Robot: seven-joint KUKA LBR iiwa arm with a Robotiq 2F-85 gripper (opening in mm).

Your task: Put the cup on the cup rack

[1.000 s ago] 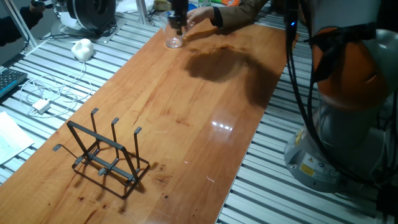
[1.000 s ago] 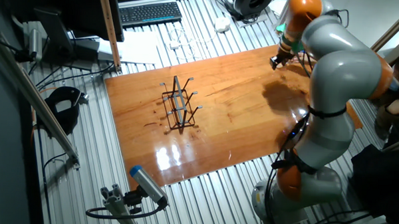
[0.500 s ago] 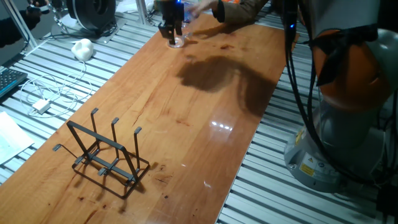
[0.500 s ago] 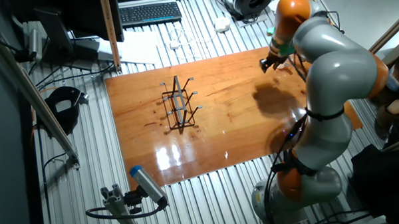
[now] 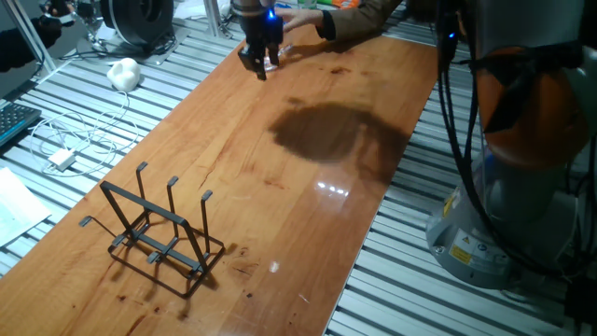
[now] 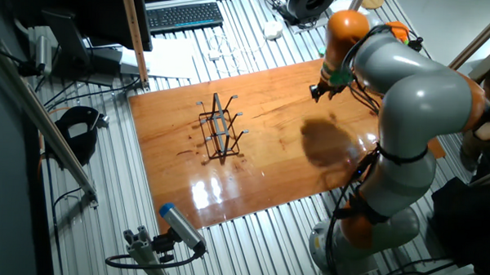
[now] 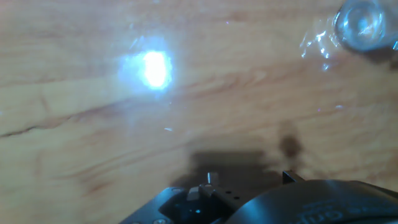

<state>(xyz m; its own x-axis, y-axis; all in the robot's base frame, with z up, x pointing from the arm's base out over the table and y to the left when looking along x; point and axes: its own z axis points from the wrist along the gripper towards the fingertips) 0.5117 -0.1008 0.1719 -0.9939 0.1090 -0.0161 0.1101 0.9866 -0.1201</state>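
Note:
The clear cup (image 7: 359,25) stands upright on the wooden table at the top right of the hand view, seen from above and off to the side of the hand. In one fixed view it is mostly hidden behind my gripper (image 5: 255,63), with only a bit of glass (image 5: 276,59) showing. The gripper is low over the far end of the table, its fingers look spread, and it holds nothing. It also shows in the other fixed view (image 6: 318,91). The black wire cup rack (image 5: 157,229) stands empty near the table's near left end, far from the gripper, and shows in the other fixed view (image 6: 219,128) too.
A person's arm (image 5: 359,17) reaches over the table's far edge behind the cup. Off the table to the left lie a white cable with adapter (image 5: 63,157) and a white object (image 5: 123,73). A keyboard (image 6: 184,15) lies beyond the table. The arm's base (image 5: 522,187) stands at the right.
My gripper has moved toward the near end of the table at about the same height, passing in front of the cup. The cup and rack have stayed put.

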